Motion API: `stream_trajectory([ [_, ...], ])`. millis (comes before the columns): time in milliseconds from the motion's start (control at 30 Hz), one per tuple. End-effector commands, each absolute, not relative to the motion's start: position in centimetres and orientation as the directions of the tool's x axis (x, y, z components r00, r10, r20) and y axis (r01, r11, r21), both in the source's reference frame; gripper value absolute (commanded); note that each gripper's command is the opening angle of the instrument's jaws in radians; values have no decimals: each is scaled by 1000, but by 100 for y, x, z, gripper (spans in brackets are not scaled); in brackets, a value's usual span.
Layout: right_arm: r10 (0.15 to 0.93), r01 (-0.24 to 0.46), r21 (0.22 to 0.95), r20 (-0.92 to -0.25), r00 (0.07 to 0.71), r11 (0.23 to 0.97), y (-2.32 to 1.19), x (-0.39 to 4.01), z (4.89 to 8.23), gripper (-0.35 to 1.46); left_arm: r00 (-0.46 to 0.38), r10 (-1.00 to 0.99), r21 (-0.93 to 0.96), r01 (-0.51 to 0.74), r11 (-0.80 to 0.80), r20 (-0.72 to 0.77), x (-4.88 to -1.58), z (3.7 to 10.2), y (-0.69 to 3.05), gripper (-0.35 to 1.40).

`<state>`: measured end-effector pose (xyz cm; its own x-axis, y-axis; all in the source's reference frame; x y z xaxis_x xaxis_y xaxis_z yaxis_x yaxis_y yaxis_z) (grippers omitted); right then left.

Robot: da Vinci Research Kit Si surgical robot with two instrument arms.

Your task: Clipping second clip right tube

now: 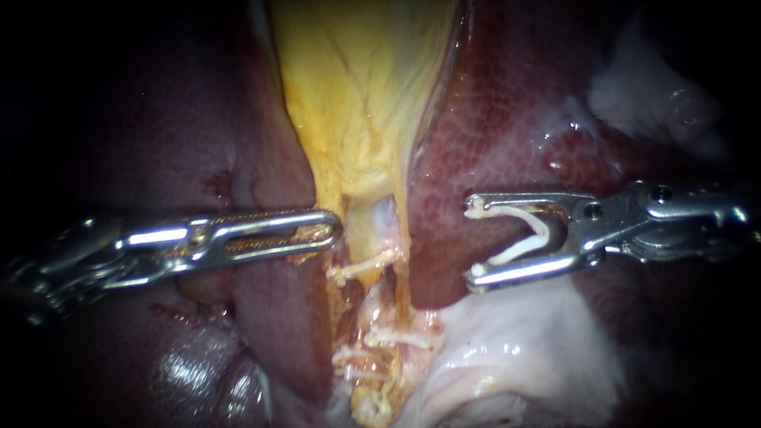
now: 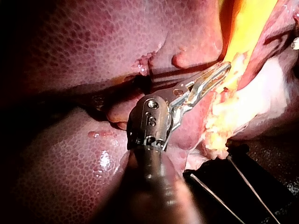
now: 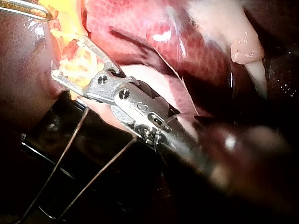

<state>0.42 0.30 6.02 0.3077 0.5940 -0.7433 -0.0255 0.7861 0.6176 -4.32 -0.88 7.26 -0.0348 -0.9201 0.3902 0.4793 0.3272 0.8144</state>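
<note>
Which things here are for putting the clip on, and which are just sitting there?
For the job: left instrument, right instrument, the white clip it holds, the tubes, the fitted clips already on them.
Just there: liver, gallbladder.

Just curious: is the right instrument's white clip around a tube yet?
No; the white clip sits in the right instrument, apart from the tube.

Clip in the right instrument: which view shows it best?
Endoscope view: the clip lies side-on, both legs clear, in the right instrument's jaws. Right wrist view: hard to tell against pale tissue. Left wrist view: no clip made out.
</note>
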Motion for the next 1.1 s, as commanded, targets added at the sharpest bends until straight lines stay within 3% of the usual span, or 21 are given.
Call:
stream_trajectory([
  [33, 594, -26, 618, -743, 308, 786, 30, 42, 602, 60, -35, -920, 814, 479, 328, 391, -431, 725, -88, -35],
  [300, 587, -14, 613, -748, 309, 790, 20, 50, 615, 60, -56, -924, 824, 477, 308, 378, -388, 677, -71, -35],
  [500, 585, 0, 621, -738, 336, 784, -7, 69, 661, 60, -89, -921, 825, 482, 293, 379, -356, 653, -62, -35],
  [833, 618, -45, 660, -674, 405, 750, -40, 108, 765, 60, -93, -920, 825, 484, 292, 381, -357, 648, -66, -35],
  [1100, 637, -70, 673, -654, 409, 736, -45, 133, 788, 60, -94, -920, 824, 485, 292, 381, -358, 646, -67, -35],
])
